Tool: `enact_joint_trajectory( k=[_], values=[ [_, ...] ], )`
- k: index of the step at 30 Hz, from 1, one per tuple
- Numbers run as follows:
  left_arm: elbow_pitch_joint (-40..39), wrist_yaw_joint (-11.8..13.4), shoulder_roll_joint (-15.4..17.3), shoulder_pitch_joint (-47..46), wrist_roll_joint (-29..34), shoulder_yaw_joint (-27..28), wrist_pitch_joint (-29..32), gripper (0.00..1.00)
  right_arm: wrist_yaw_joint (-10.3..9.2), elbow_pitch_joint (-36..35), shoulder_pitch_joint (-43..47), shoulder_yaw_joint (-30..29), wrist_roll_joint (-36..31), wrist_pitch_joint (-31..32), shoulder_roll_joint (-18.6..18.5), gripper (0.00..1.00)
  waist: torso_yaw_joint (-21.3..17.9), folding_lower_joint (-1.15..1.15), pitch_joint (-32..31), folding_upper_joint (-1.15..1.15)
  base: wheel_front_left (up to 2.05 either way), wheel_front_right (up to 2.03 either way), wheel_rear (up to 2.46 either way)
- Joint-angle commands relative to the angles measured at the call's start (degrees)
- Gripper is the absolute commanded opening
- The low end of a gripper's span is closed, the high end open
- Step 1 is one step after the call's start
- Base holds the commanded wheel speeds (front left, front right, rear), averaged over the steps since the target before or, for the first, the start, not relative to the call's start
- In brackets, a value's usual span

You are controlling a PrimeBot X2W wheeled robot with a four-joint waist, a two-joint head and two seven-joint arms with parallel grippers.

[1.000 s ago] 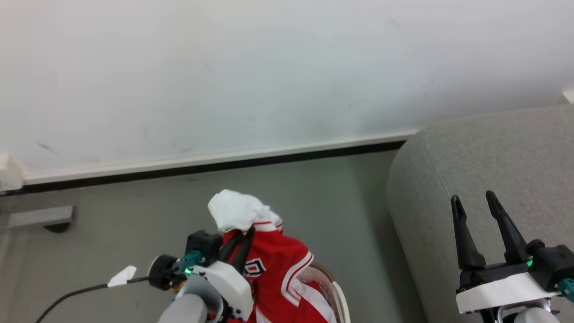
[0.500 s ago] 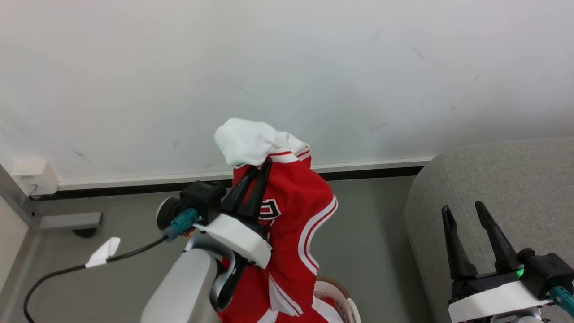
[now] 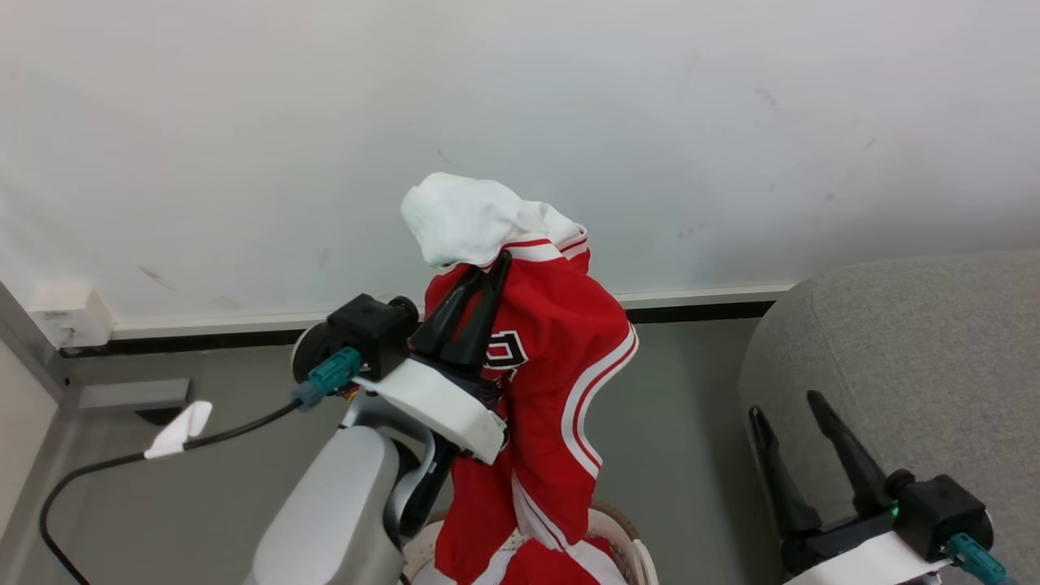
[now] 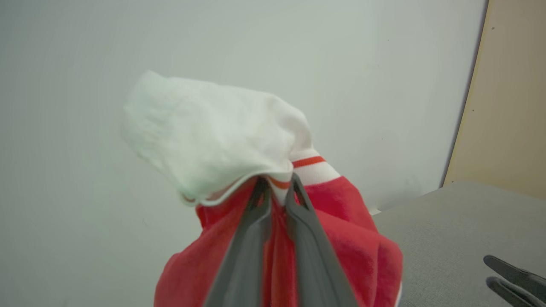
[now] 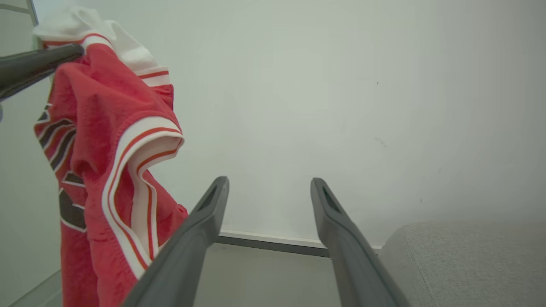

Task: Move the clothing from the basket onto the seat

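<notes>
1. Left gripper [image 3: 491,266] is clamped on the clothing [image 3: 552,341] near its white top.
2. Against the basket [image 3: 635,556], the clothing is raised well higher than a second ago; its lower end is draped at the rim.
3. Right gripper [image 3: 786,403] is held wide apart, empty, beside the seat [image 3: 910,341].
4. Judgement: extraction nearly completed; transfer to the seat is called for next.

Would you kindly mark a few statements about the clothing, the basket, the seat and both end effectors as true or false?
1. The left end effector is shut on the clothing. True.
2. The right end effector grips the clothing. False: it is open and empty.
3. The clothing lies on the seat. False: it hangs over the basket.
4. The seat stands to the basket's right. True.
</notes>
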Motion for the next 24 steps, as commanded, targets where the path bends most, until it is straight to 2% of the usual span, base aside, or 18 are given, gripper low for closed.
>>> enact_joint_trajectory(
  k=[1, 4, 11, 19, 24],
  values=[
    [-0.4, 0.0, 0.4, 0.2, -0.2, 0.0, 0.0, 0.00, -0.12, 0.1, -0.1, 1.1, 0.0, 0.1, -0.3, 1.00, 0.1, 0.00, 0.0, 0.00, 0.00, 0.00, 0.00],
    [-0.2, 0.0, 0.4, 0.2, -0.3, -0.6, 0.0, 0.00, -0.12, 0.4, -0.8, 4.8, 0.8, 0.0, -1.3, 1.00, 0.4, 0.00, -0.3, 0.00, 0.00, 0.00, 0.00],
    [0.5, -0.1, 0.1, -0.9, -1.1, -2.9, 0.4, 0.00, -0.13, 1.8, -3.6, 17.5, 3.8, 0.0, -3.7, 1.00, 2.3, 0.00, -0.8, 0.00, 0.00, 0.00, 0.00],
    [-0.6, -0.3, -0.2, -1.5, -3.5, -8.3, 0.4, 0.00, -0.13, 7.8, -9.0, 23.9, 6.2, 0.1, -1.0, 1.00, 6.5, 0.00, -1.0, 0.00, 0.00, 0.00, 0.00],
    [-1.4, -0.3, -0.2, -1.6, -4.8, -11.2, 0.8, 0.00, -0.12, 13.4, -11.4, 24.9, 7.4, 0.0, 1.1, 1.00, 8.7, 0.00, -1.5, 0.00, 0.00, 0.00, 0.00]
  ],
)
